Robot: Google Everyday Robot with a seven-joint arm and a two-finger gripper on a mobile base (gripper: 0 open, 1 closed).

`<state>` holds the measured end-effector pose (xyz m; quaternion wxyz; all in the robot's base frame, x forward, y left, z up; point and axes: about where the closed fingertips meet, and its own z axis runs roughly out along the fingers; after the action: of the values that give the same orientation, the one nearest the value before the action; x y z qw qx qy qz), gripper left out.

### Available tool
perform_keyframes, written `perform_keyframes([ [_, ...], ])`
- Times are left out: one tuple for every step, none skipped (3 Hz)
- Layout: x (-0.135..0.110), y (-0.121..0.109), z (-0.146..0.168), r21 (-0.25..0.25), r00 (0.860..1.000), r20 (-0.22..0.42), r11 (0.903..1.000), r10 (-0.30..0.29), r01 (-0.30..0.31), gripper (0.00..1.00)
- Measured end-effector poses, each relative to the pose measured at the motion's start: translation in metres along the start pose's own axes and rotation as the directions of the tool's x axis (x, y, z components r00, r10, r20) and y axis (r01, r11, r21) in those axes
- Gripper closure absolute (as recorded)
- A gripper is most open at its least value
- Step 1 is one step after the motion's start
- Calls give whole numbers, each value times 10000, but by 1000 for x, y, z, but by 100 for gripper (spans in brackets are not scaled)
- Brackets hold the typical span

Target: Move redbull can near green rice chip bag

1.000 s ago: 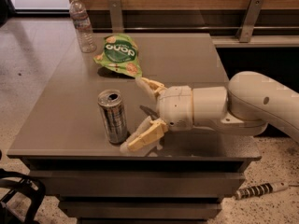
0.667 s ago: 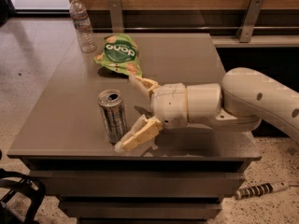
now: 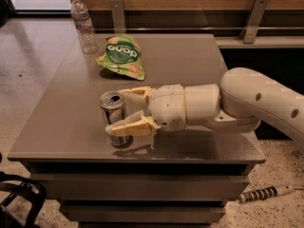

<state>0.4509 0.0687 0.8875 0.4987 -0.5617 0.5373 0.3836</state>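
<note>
The redbull can (image 3: pixel 113 109), slim and silver with a round top, stands upright near the front left of the grey table (image 3: pixel 190 61). My gripper (image 3: pixel 115 111) reaches in from the right and is closing on the can. One cream finger (image 3: pixel 133 92) is behind it and the other (image 3: pixel 127 127) crosses its front low down. The green rice chip bag (image 3: pixel 120 56) lies flat at the back left of the table, about a can's height beyond the can.
A clear plastic water bottle (image 3: pixel 84 23) stands at the table's back left corner, just left of the bag. A wooden wall with metal brackets (image 3: pixel 251 18) runs behind the table. A striped cable end (image 3: pixel 263 194) lies on the floor at the right.
The gripper has moved left from beside the can to around it, and its fingers have closed in on the can. The can has stayed upright in place.
</note>
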Motion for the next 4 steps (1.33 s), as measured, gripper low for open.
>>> perform_keyframes([
  [-2,1,2,-38,10000,-3,10000,-30,30,64],
  [-3,2,3,-72,10000,-5,10000,-56,56,86],
  [-4,3,5,-104,10000,-8,9999,-82,82,100],
  [-4,3,5,-104,10000,-8,9999,-82,82,100],
])
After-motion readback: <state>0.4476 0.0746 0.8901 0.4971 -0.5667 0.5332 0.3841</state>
